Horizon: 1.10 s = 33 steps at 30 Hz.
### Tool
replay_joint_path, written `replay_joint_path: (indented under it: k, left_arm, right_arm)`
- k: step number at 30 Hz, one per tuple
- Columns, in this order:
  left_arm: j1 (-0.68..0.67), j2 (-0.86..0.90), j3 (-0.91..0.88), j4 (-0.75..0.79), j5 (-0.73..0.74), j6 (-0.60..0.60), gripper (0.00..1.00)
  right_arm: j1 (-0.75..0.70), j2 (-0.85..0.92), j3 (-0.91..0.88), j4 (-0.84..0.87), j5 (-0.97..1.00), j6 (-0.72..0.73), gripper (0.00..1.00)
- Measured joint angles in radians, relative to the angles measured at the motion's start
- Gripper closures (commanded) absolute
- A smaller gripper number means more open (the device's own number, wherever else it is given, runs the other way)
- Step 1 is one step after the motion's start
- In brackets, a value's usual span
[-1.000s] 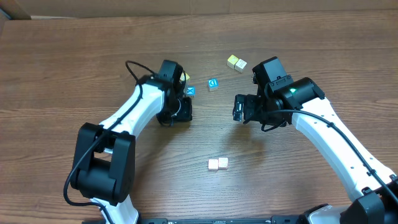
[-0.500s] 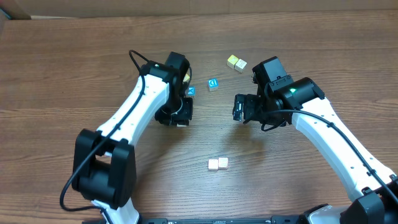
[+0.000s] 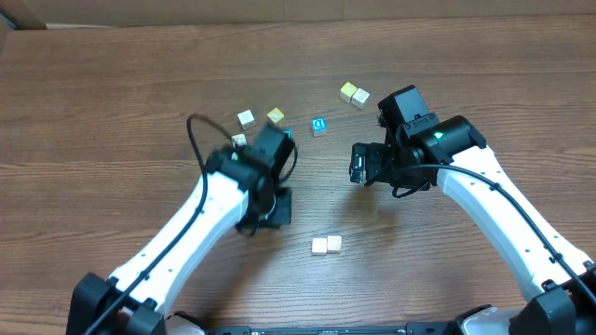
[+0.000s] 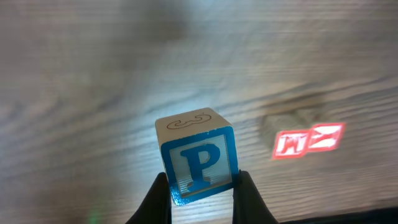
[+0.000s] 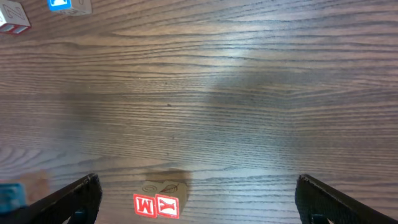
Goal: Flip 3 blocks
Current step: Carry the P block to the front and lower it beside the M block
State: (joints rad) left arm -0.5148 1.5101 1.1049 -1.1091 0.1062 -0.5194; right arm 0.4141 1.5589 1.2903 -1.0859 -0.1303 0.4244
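the left gripper (image 4: 202, 198) pinches the p cube (image 4: 198, 155) between its two fingers, low on the cube's sides, and holds it above the table (image 4: 93, 93). the face toward the wrist camera carries a blue "p" inside a blue border. the top face shows only a thin outline squiggle that i cannot read. beyond it the two red-printed cubes (image 4: 308, 142) lie touching side by side on the wood. their red letters read upright: an "m", and a second that is a "y".

in the right wrist view the same pair sits low in the frame. the right gripper (image 5: 198, 183) has its fingers spread wide and touches neither cube.

since the earlier overhead frames the left arm has drawn back toward the near edge, uncovering a white cube (image 3: 246, 117) and a yellow cube (image 3: 276, 115). the right arm, the blue cube (image 3: 319, 126) and the red pair have not moved.

from overhead the p cube is hidden under the left gripper, and that arm is blurred.
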Motion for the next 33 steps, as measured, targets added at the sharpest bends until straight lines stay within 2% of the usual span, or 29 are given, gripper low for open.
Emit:
replay_joint_path:
  k: [7, 12, 21, 33]
  left_arm:
    - [-0.07, -0.094, -0.276, 0.232, 0.075, -0.142, 0.96]
    - [-0.14, -0.097, -0.362, 0.348, 0.104, -0.209, 0.96]
    - [-0.166, -0.097, -0.38, 0.4, 0.1, -0.259, 0.96]
    - [-0.166, -0.097, -0.383, 0.47, 0.091, -0.256, 0.96]
  right_arm:
    - [0.0, 0.0, 0.0, -0.003, 0.0, -0.002, 0.0]
    - [0.0, 0.0, 0.0, -0.003, 0.0, -0.002, 0.0]
    - [0.0, 0.0, 0.0, -0.007, 0.0, -0.002, 0.0]
    - [0.0, 0.0, 0.0, -0.007, 0.0, -0.003, 0.0]
